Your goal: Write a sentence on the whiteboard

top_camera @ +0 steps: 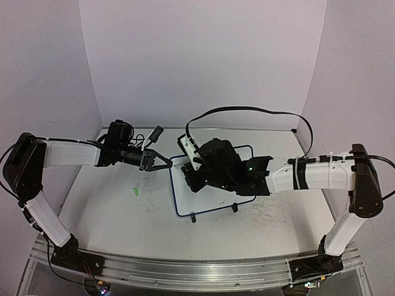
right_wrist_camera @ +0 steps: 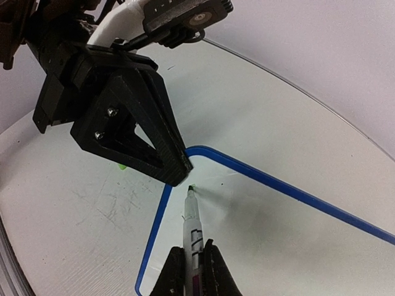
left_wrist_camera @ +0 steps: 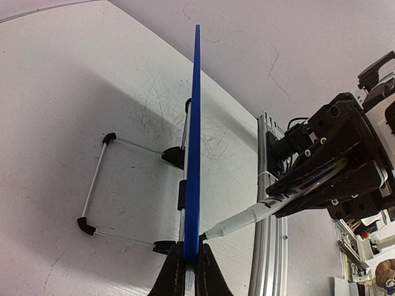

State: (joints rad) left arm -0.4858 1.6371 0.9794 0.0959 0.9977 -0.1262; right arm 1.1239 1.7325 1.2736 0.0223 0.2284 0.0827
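The whiteboard stands tilted on its two black feet at the table's middle. My left gripper is shut on its blue rim at the upper-left corner; the left wrist view shows the board edge-on between my fingers. My right gripper is shut on a green marker and holds the tip on the board just inside that corner, close beside the left gripper's fingers. Only a tiny green mark shows at the tip. No words of the sentence are visible. The marker also shows in the left wrist view.
A small green marker cap lies on the tabletop left of the board. Faint grey scribbles mark the tabletop. A black cable arcs over the back. Walls close the table at back and sides.
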